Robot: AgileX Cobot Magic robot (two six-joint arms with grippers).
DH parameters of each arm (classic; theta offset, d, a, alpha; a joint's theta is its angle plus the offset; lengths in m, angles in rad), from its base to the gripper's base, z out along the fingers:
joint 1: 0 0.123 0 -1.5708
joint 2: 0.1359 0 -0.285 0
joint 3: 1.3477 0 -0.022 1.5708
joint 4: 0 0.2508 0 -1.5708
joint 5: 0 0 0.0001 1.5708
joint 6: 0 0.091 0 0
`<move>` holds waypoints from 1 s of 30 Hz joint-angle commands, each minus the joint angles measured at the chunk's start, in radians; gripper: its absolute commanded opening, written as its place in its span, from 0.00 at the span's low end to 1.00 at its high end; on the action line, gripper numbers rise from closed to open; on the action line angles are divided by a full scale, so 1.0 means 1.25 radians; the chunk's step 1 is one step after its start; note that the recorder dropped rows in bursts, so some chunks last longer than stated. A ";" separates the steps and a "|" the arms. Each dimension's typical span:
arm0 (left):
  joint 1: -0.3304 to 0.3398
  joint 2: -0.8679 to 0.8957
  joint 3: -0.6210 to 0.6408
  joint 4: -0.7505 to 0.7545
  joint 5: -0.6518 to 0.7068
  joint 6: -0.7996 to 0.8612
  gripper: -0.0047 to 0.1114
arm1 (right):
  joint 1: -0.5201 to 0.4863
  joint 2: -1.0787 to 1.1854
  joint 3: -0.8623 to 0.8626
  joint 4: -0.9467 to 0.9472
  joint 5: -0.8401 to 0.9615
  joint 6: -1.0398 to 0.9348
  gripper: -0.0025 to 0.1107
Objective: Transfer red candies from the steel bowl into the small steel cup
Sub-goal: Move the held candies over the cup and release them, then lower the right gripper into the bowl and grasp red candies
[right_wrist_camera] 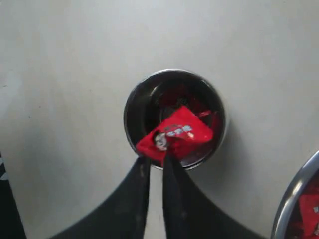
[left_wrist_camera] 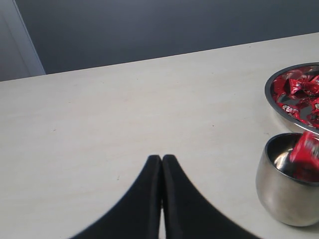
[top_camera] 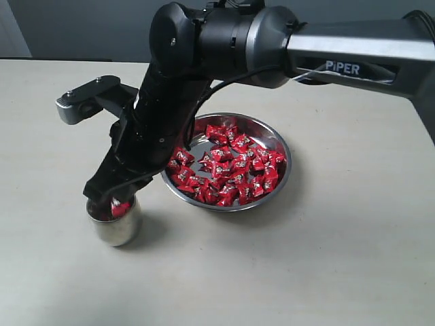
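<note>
**Right gripper over the cup mouth with one red candy**

The small, shiny, handleless steel cup (top_camera: 117,229) stands nearest, at the near left of the pale table (top_camera: 326,265). It is just beside the wide, shallow, shiny steel bowl (top_camera: 288,163), which lies to its right and slightly farther back.

The right gripper (right_wrist_camera: 155,158) reaches across from the right and points down over the cup mouth. One candy in a shiny red wrapper with a white-silver mark (right_wrist_camera: 175,133) lies across the mouth, with one corner at the fingertips. The fingers stand a narrow gap apart. Whether they pinch that corner cannot be told. More red shows inside the cup.

Many red candies (top_camera: 231,166) lie in a loose heap in the bowl.

The left gripper (left_wrist_camera: 161,158) has its fingers pressed together and holds nothing. It sits over bare table, apart from the cup.
</note>
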 commanded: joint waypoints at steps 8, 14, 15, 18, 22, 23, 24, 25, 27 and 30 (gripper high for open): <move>0.002 -0.003 -0.001 -0.002 -0.008 -0.004 0.04 | -0.008 -0.013 -0.002 -0.082 -0.007 0.029 0.30; 0.002 -0.003 -0.001 -0.002 -0.008 -0.004 0.04 | -0.096 -0.009 -0.002 -0.269 -0.021 0.218 0.30; 0.002 -0.003 -0.001 -0.002 -0.008 -0.004 0.04 | -0.113 -0.003 -0.002 -0.255 -0.038 0.218 0.30; 0.002 -0.003 -0.001 -0.002 -0.008 -0.004 0.04 | -0.133 0.019 -0.002 -0.245 -0.132 0.218 0.30; 0.002 -0.003 -0.001 -0.002 -0.008 -0.004 0.04 | -0.134 0.054 -0.002 -0.243 -0.147 0.215 0.30; 0.002 -0.003 -0.001 -0.002 -0.008 -0.004 0.04 | -0.136 0.062 -0.002 -0.246 -0.128 0.215 0.30; 0.002 -0.003 -0.001 -0.002 -0.008 -0.004 0.04 | -0.136 0.076 -0.002 -0.254 -0.091 0.207 0.30; 0.002 -0.003 -0.001 -0.002 -0.008 -0.004 0.04 | -0.136 0.082 -0.002 -0.255 -0.072 0.202 0.30; 0.002 -0.003 -0.001 -0.002 -0.008 -0.004 0.04 | -0.137 0.095 -0.002 -0.257 -0.041 0.196 0.30; 0.002 -0.003 -0.001 -0.002 -0.008 -0.004 0.04 | -0.137 0.099 -0.002 -0.255 -0.038 0.196 0.30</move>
